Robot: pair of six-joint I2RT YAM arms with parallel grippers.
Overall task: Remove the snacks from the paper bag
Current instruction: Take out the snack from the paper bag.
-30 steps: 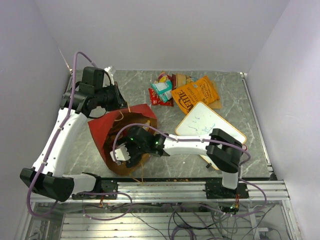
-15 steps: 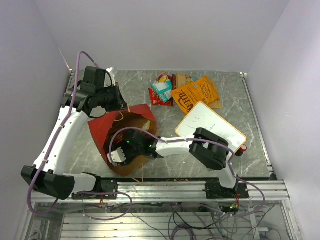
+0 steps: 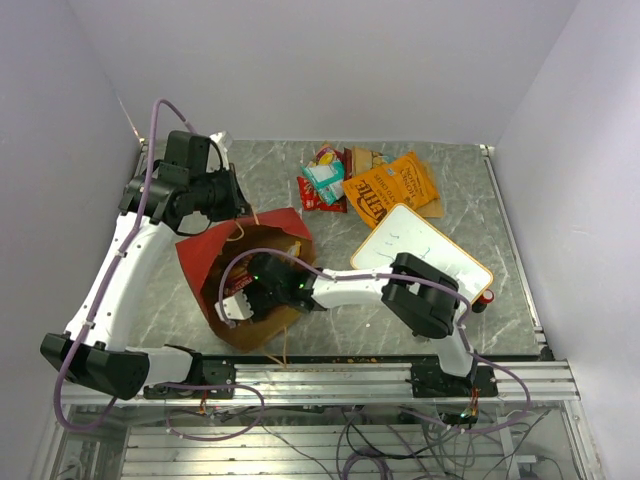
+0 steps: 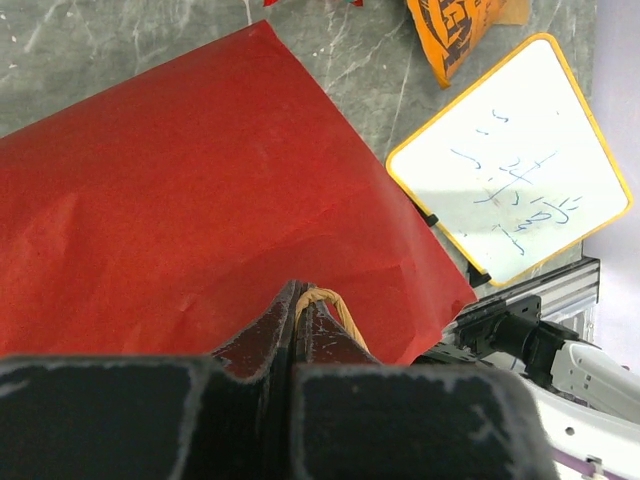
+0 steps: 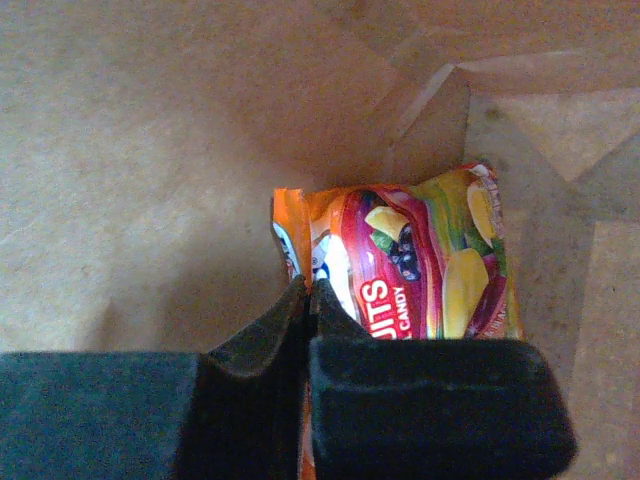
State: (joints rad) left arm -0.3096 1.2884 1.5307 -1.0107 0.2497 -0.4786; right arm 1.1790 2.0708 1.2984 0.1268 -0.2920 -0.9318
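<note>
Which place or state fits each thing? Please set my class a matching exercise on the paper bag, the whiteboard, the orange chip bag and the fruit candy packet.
Column A
1. paper bag
2. whiteboard
3. orange chip bag
4. fruit candy packet

Column B
a. at the far side of the table, beside the other packets
b. inside the bag, on brown paper
c. string handle pinched in the left gripper
d. flat on the table, right of the bag

Pairs: 1-c, 2-d, 3-a, 4-b
</note>
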